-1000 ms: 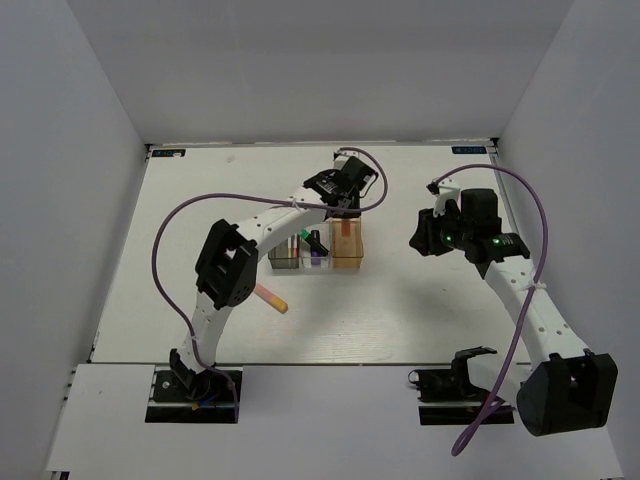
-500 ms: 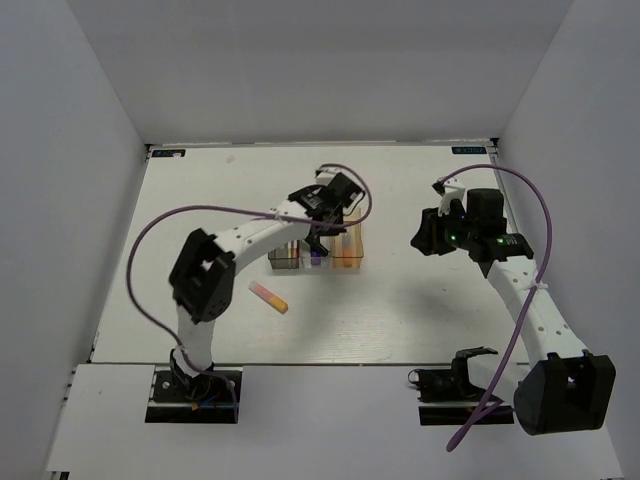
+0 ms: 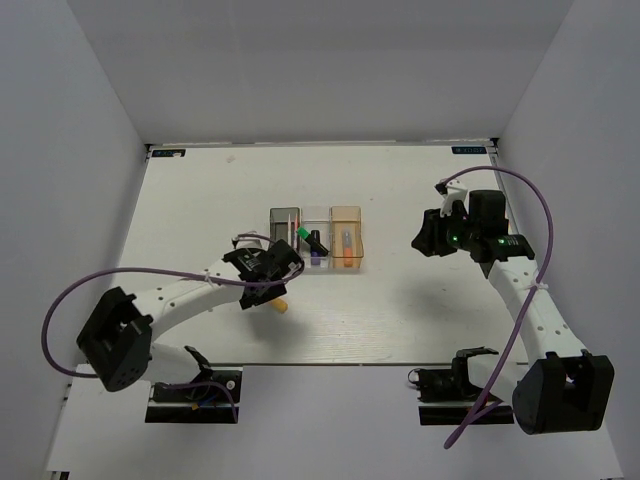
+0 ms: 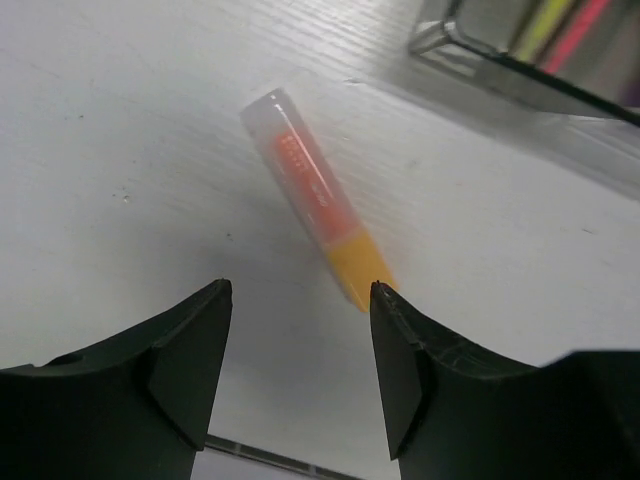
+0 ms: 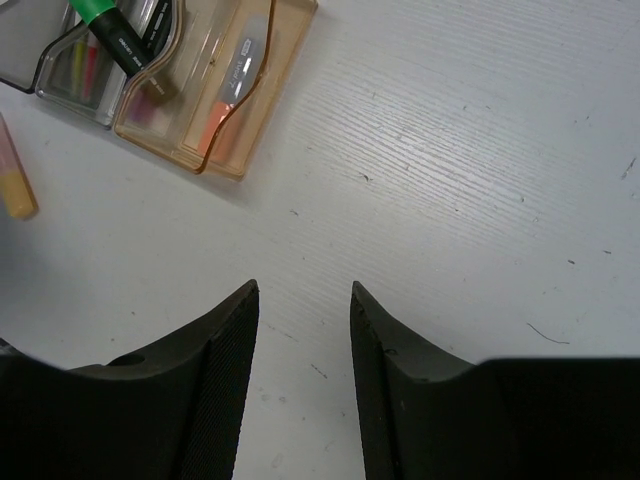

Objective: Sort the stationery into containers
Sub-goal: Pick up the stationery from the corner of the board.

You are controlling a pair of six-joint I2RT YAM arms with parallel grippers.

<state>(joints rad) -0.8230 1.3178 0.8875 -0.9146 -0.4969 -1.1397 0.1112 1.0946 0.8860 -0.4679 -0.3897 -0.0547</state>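
Left gripper (image 4: 300, 290) has swung back from the containers (image 3: 347, 264) to just left of centre overhead, jaws open above the loose pink-orange highlighter (image 4: 315, 200) on the counter (image 3: 200, 200), so pickup looks next; right gripper (image 5: 303, 300) jaws apart, empty.

No text can be read. Print on the stubby highlighter (image 4: 313, 194) is too blurred to make out, and the corner stickers (image 3: 468, 150) on the table (image 3: 400, 310) are too small to read.
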